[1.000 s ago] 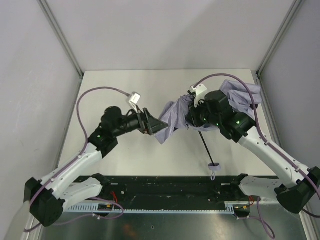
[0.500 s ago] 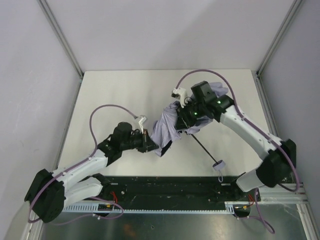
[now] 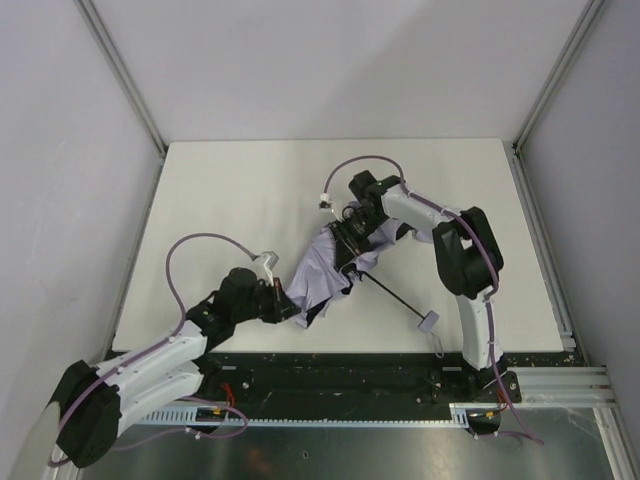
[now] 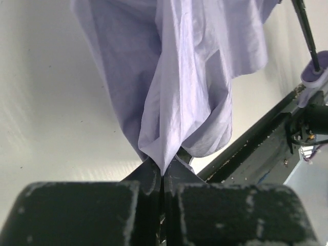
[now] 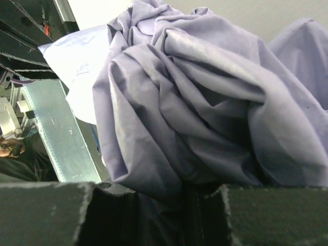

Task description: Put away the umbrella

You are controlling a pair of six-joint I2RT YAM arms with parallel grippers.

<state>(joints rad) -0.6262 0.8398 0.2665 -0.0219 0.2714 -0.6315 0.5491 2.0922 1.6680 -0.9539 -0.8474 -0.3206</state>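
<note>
The umbrella lies near the table's middle front, its lavender canopy bunched between both arms. Its thin black shaft runs right and toward me, ending in the small lavender handle. My left gripper is shut on a pinched fold at the canopy's near-left edge; the left wrist view shows the fabric rising out of the closed left gripper. My right gripper sits at the canopy's middle. In the right wrist view, crumpled cloth fills the right gripper, shut on it.
A black rail runs along the table's near edge, just below the handle. Grey walls and metal posts close in the white table on three sides. Purple cables loop above both wrists.
My left gripper closed on the canopy edge and drew back toward the near edge. The right arm folded leftward with the canopy, and the whole umbrella shifted left and nearer.
</note>
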